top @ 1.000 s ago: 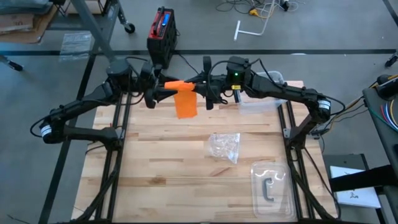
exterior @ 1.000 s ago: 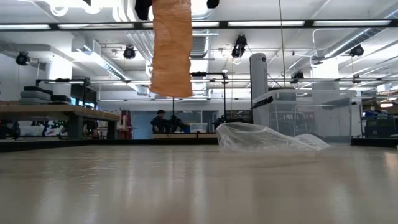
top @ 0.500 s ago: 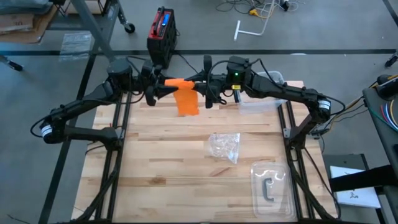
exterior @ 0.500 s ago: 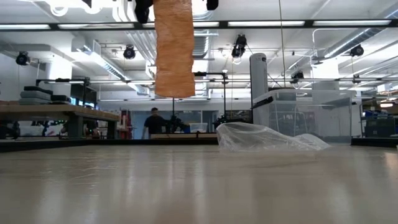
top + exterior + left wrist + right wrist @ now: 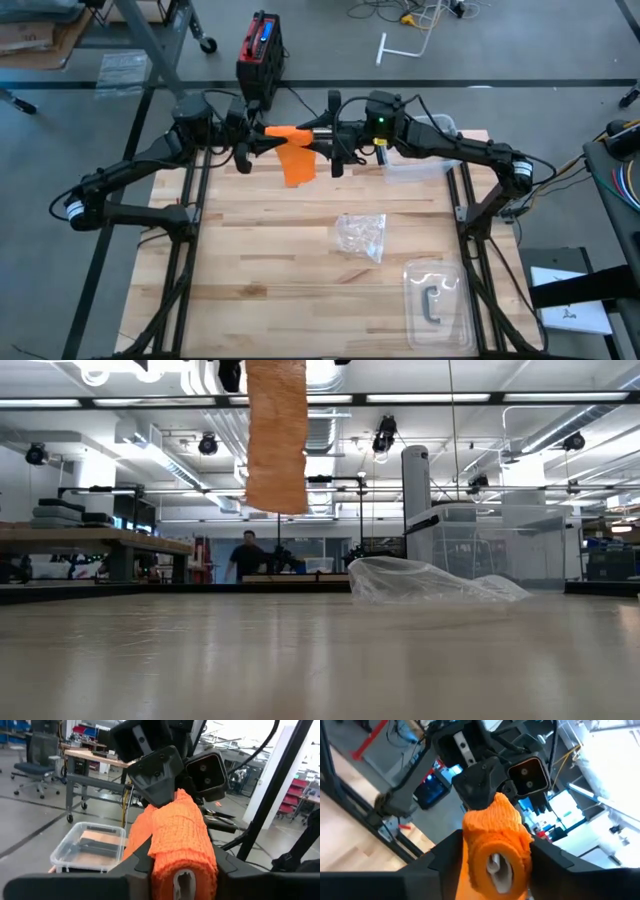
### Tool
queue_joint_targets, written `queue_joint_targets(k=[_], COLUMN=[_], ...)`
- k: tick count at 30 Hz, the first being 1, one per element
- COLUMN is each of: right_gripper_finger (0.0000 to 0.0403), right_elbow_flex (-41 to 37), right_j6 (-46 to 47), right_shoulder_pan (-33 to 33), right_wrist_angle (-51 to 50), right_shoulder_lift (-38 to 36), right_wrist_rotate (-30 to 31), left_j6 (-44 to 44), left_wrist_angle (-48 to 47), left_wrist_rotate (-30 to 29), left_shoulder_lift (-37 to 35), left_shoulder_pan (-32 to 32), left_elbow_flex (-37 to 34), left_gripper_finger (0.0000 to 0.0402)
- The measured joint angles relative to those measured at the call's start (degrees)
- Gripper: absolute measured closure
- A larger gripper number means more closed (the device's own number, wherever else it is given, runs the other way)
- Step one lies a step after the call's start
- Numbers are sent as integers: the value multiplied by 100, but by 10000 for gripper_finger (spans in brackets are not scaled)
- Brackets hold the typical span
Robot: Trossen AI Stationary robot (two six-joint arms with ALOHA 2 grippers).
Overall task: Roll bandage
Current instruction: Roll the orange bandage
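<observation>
Facing each other above the table's (image 5: 250, 260) far edge, the right gripper is opening and the left gripper (image 5: 262, 143) is clamping the bandage (image 5: 296, 158), whose hanging tail is needing steady tension for tight winding.

The bandage (image 5: 295, 150) is hanging above the table's (image 5: 250, 270) far edge, between the left gripper (image 5: 262, 146) and right gripper (image 5: 320, 142); the wrapper (image 5: 362, 236) is lying nearer, rightward
</observation>
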Motion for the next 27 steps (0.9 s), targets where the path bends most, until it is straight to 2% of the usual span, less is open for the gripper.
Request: queue_joint_targets(k=[4, 9, 14, 19, 22, 27], right_gripper_finger=[174, 134, 106, 99, 104, 118], right_elbow_flex=[0, -2, -4, -4, -4, -4], right_j6=[1024, 1659, 2210, 2660, 2826, 2842], right_shoulder_pan=[23, 34, 25, -37, -120, -141], right_wrist_angle=[63, -110, -204, -42, 26, 62], right_shoulder_lift=[-145, -439, -592, -598, -480, -303], right_wrist_rotate=[-154, -167, 167, 824, 887, 880], left_j6=[661, 1321, 1812, 2507, 3187, 4104], left_wrist_angle=[34, 44, -7, -13, -26, -21], left_wrist_rotate=[-154, -385, -368, -501, -759, -824], left_shoulder_lift=[0, 70, 83, 83, 83, 81], left_shoulder_pan=[-4, 9, 4, 4, 4, 4], left_elbow_flex=[59, 225, 302, 312, 315, 315], left_gripper_finger=[316, 317, 317, 317, 317, 317])
